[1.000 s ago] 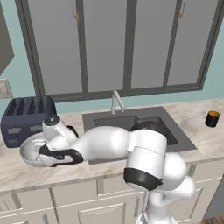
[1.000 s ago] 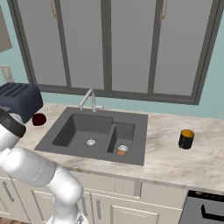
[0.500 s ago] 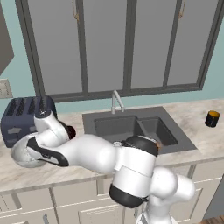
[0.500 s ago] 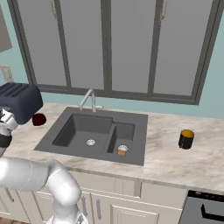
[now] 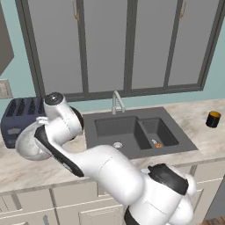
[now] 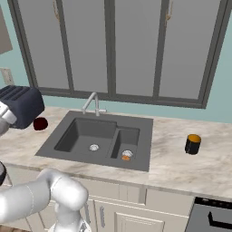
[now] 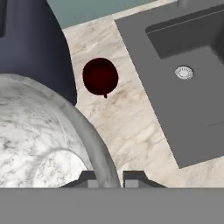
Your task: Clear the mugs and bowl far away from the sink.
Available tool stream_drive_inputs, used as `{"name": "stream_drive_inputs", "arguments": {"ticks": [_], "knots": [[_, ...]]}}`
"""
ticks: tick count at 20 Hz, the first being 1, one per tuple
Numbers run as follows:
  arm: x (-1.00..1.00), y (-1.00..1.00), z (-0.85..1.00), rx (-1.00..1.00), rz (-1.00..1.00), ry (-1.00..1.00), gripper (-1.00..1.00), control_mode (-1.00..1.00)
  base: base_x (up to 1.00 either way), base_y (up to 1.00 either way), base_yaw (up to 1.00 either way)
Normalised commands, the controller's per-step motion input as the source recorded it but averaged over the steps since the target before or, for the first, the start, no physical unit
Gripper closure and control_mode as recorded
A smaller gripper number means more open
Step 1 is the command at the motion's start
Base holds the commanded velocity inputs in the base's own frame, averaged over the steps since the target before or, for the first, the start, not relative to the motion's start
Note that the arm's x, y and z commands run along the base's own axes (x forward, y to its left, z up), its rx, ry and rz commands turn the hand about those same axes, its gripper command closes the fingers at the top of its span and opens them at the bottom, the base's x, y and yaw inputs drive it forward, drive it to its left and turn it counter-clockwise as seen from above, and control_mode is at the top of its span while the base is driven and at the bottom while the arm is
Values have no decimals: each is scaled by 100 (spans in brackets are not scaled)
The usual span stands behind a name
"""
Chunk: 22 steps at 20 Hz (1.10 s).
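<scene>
The wide white-grey marbled bowl is seen at the lower left of the hand view, its rim clamped between the tips of the hand; nothing can be made out inside it. In the left base view the bowl is partly hidden behind the white arm. The dark maroon mug stands on the beige marbled worktop, between the dark navy toaster and the dark grey two-basin sink. A tiny orange-white scrap lies in the smaller basin. The orange-rimmed dark mug stands right of centre, well apart from the sink. No writing is legible.
</scene>
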Motion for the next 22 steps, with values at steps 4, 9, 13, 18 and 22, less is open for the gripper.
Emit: {"name": "stream_drive_inputs", "arguments": {"ticks": [4,9,13,18,22], "knots": [[-63,-100,67,3,-18,-33,100,-100,0,0,0],[-52,-100,62,4,-23,-27,100,-100,0,0,0],[-19,-100,96,16,-38,-14,100,-100,0,0,0],[-2,-100,100,19,-43,-14,100,-100,0,0,0],[0,-74,59,14,-40,-5,100,100,0,-24,-15]]}}
